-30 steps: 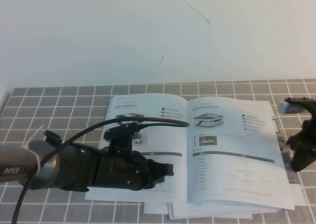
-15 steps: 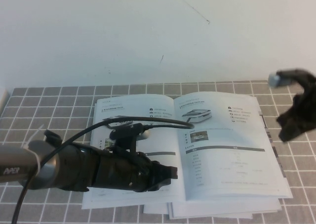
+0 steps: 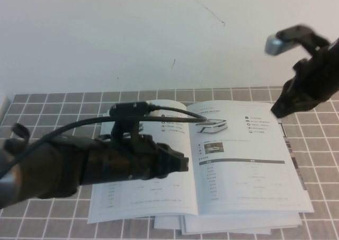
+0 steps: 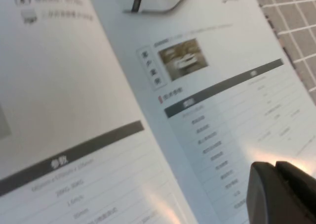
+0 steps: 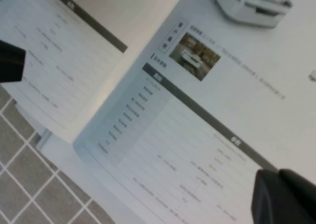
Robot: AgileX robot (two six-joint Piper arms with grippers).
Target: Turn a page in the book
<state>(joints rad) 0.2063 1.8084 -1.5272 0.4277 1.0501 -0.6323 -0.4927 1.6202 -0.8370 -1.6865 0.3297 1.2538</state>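
Both arms have pulled back from the thin glossy white booklet [image 3: 212, 166], which lies open flat on the grey tiled table mat [image 3: 63, 105], on top of a few similar white booklets [image 3: 233, 227] peeking out at its near edge. The black right gripper [image 3: 280, 108] has climbed from the page's right edge to hang high over the far right corner, jaws closed on nothing. The black left gripper [image 3: 183, 163] has lifted a little too and hovers above the left-hand page, near the spine; its fingers look pressed together and empty, as the left wrist view also suggests. With both pages lying settled and no leaf standing up, I'd judge the turn is done and the arms are retreating. The booklet's spine runs from the near edge away toward the white wall, so its open spread stretches left to right, with the printed tops at the far side.
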